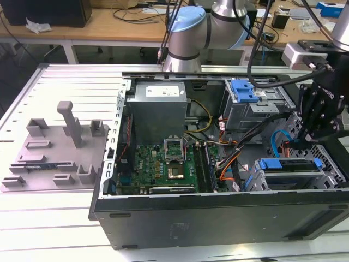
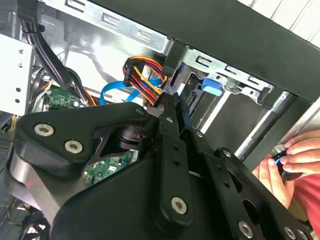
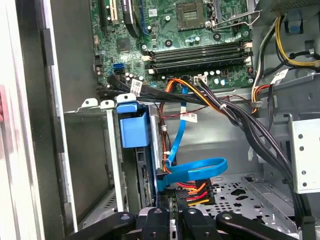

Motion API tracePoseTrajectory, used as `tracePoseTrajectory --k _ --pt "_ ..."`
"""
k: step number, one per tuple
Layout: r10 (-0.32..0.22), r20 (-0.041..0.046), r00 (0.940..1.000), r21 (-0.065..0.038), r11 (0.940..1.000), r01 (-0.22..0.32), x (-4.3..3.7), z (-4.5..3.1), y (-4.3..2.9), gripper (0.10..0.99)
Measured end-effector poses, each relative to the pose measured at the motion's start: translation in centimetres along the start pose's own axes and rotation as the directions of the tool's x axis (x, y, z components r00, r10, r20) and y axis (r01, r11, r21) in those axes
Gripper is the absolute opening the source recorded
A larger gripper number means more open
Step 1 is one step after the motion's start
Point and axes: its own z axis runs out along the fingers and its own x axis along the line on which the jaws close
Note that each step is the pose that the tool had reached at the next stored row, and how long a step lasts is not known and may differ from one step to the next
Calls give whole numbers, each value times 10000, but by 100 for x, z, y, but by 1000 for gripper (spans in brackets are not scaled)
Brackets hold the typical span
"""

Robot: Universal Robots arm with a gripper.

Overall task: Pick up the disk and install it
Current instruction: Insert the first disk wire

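Hand [image 3: 175,220] hangs just beside disk [image 3: 134,131] in drive cage [image 1: 330,173].

The arm [image 1: 188,33] rises behind the computer case [image 1: 207,221] and bends over it, wrist tipped downward, the black pincer [image 1: 295,143] hanging inside the case at the exterior view's right.

Open computer case [image 1: 218,215] on slatted worktop [image 1: 54,232]. Black claw [image 1: 302,137] hangs at exterior view's right, just above the disk [image 1: 289,164], whose blue bracket sits in the drive cage [image 1: 327,177]. Grey power supply [image 1: 158,109] adjoins green motherboard [image 1: 163,166]. Grey fixture [image 1: 54,147] lies beside the case.
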Motion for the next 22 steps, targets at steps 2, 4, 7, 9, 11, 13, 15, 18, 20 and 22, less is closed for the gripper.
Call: tracePoseTrajectory --k 2,4,7,9,11,13,15,18,20,22 --pt "0 -3 10000 1 10000 0 44 -13 -5 169" --pt "0 -3 10000 1 10000 0 107 -8 -12 169" --pt "-3 9 10000 -1 10000 3 190 2 -22 169" --pt "-4 9 10000 -1 10000 4 190 2 -22 169" --pt "-3 9 10000 0 10000 3 190 2 -22 169" --pt "-4 7 10000 0 10000 4 190 3 -22 169" --pt "-8 9 10000 0 10000 8 190 7 -22 169" --pt "-161 14 9999 15 9999 161 186 15 -19 169" --pt "-314 12 9995 31 9995 314 184 13 -17 169" --pt "-378 14 9993 37 9993 378 184 14 -16 169"
